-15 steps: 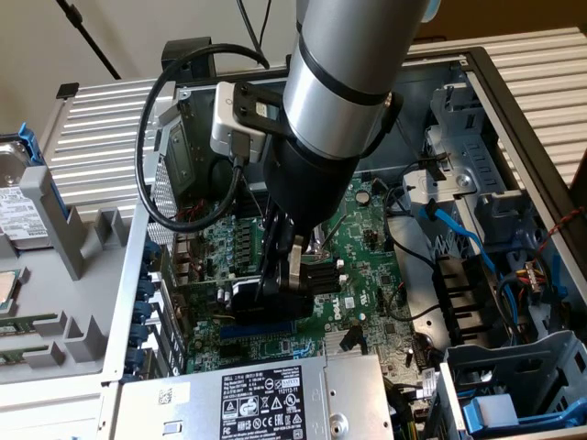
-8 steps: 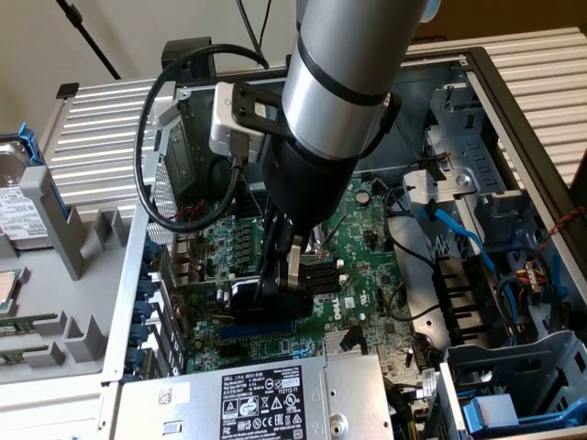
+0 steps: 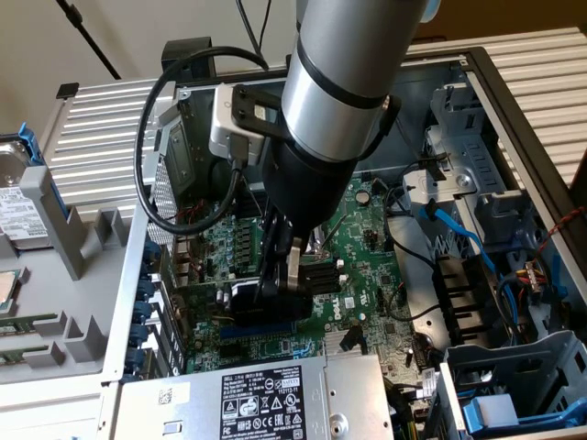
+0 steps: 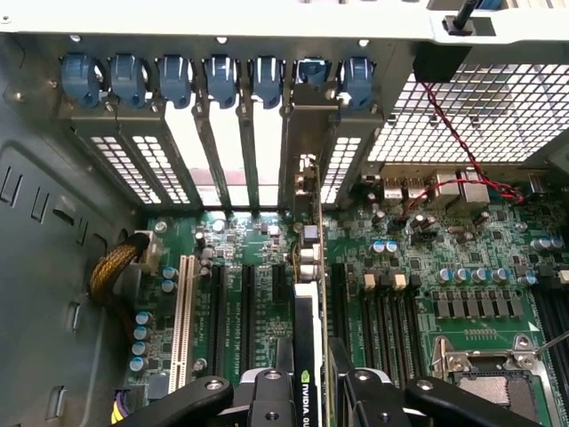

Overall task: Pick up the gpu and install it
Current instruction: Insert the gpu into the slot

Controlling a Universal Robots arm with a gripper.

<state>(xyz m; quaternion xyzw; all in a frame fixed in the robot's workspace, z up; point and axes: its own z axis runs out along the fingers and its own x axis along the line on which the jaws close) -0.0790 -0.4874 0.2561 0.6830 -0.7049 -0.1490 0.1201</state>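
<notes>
The gpu stands on edge over the motherboard, clamped between the gripper's fingers, apparently to meet a slot; its bracket end points toward the blue-clipped rear slots.

Silver arm; black fingers

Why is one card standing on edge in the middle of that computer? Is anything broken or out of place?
Nothing looks damaged. The gpu stands edge-on over the motherboard slots because the gripper holds it there, its bracket lined up with the rear slot openings.
</notes>
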